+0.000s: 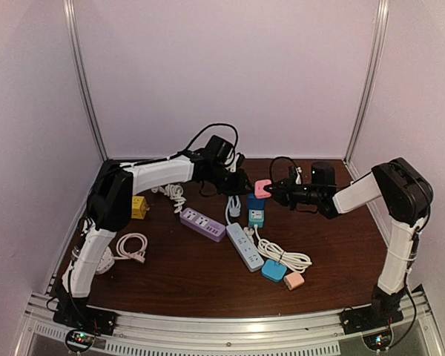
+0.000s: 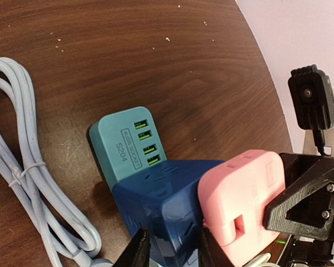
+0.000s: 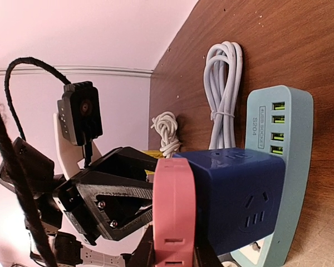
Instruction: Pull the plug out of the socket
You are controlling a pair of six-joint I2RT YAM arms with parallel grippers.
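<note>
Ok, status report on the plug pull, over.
Left gripper shut on blue socket cube. Right gripper shut on pink plug, plug still seated. Teal USB strip touching the cube, white cable apart.

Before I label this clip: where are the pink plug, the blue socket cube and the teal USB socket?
pink plug (image 2: 242, 203), left wrist view, broad face.
blue socket cube (image 3: 239, 192), right wrist view, side face.
teal USB socket (image 2: 112, 146), left wrist view, port face.
</note>
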